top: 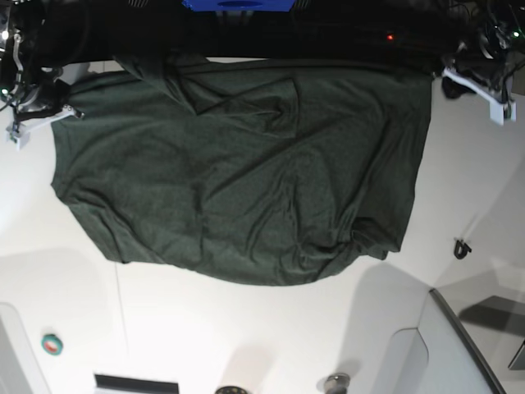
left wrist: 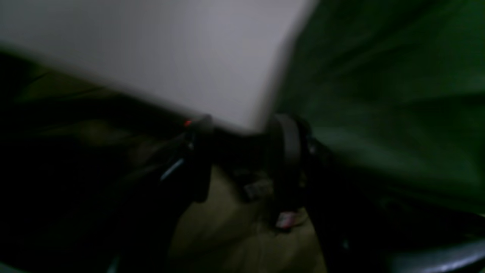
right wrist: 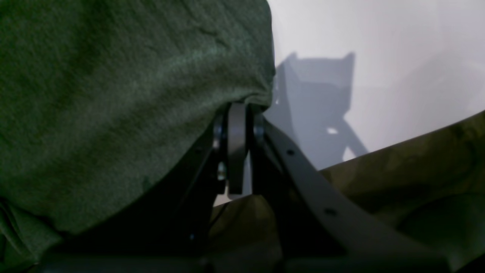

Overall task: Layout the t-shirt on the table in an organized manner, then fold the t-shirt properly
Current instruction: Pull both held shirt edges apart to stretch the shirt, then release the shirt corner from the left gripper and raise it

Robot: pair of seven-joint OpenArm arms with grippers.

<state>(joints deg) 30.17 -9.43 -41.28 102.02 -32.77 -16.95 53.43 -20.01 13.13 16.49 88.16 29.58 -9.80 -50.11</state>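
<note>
shirt (top: 246, 180): dark green, spread wide over the far half of the worktop (top: 246, 336), top edge along the far side, near hem toward the camera.
lie of the cloth: mostly flat; a folded-over flap near the far edge and bunched wrinkles at one near corner.
right gripper (right wrist: 238, 110): clenched on the shirt's edge; cloth drapes over the closed tips in the wrist view. In the base view it sits at the shirt's far corner on the picture's left.
left gripper (left wrist: 242, 131): fingers stand apart with nothing between them; shirt lies just beside, worktop behind. View is blurred, so contact with the cloth cannot be told.
done: shirt roughly laid out, judged from its spread.
left: smoothing the flap and wrinkled corner; sleeves hard to make out; no fold made yet.
stage: late in layout, folding not begun.
</note>
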